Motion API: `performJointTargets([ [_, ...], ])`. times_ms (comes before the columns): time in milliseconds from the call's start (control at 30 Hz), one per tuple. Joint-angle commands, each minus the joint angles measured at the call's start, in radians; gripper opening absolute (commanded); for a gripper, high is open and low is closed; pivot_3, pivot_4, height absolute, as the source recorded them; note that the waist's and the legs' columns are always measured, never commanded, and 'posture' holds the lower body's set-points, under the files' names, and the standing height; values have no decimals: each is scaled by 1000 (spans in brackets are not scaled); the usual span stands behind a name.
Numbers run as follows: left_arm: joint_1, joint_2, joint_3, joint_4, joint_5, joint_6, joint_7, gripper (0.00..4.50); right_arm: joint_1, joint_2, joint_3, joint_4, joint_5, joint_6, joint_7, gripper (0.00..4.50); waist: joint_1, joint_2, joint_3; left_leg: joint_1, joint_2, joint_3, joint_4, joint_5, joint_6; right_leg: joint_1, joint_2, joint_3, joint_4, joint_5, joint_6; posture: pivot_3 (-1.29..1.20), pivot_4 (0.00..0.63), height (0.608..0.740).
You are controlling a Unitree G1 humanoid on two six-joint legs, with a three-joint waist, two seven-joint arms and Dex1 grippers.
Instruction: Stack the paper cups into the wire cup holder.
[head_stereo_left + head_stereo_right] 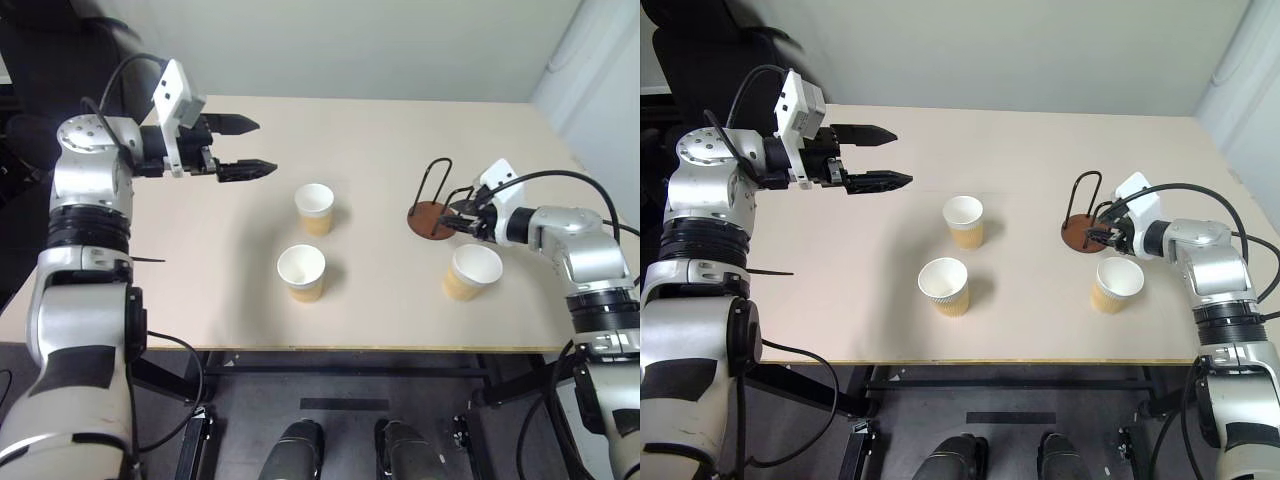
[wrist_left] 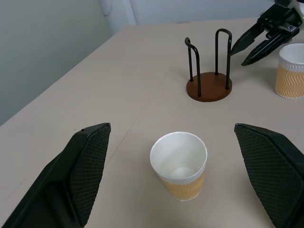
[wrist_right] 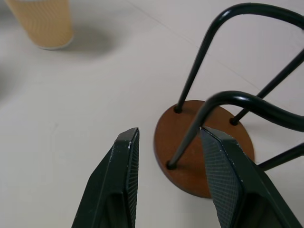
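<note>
**Right gripper closes in on the empty cup holder**

The wire cup holder [image 1: 432, 212] stands upright on the right half of the tabletop [image 1: 380, 130], its reddish-brown base bare and its black loops empty. No cup is stacked yet. The three paper cups all sit upright and apart: one [image 1: 473, 272] just in front of the holder, toward the robot, one [image 1: 315, 208] near the middle, and one [image 1: 302, 272] just nearer the robot than that.

The right gripper [image 1: 462, 215] is up beside the holder's wire loops, its fingers [image 3: 118, 185] apart and empty, one wire leg standing between them in the wrist view. I cannot tell whether they touch it. The left gripper [image 1: 243, 147] hovers above the tabletop's left part, fingers spread wide, pointing toward the middle cup.

This looks like the opening step: steadying the holder. Next, the right fingers would need to close on the wire or base without tipping it, while the left drops around the middle cup.
</note>
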Motion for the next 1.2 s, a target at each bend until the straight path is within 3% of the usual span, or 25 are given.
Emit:
performJointTargets([
  [33,-18,19,30,-34,-6,-15,8,4463,-31,15,-6,-9,-21,-29,-33,1970,-1,0,0,0,0,0,0,0,0,0,0,0,0,0,0,0,150,740],
  [667,-10,30,33,-37,-6,-12,19,4463,-41,102,-10,-11,-67,-21,-107,1970,-2,0,0,0,0,0,0,0,0,0,0,0,0,-1,-2,0,150,740],
  [867,-11,33,33,-32,-4,-12,20,4500,-32,94,-7,-40,-56,-5,-79,58,-2,0,0,0,0,0,0,0,-1,-1,0,0,0,-1,-2,0,150,740],
  [1200,-27,33,25,-13,3,-19,12,4500,-5,78,0,-140,-12,61,31,58,-2,0,0,0,0,0,-1,0,-1,-1,0,0,0,-2,-4,0,150,740],
])
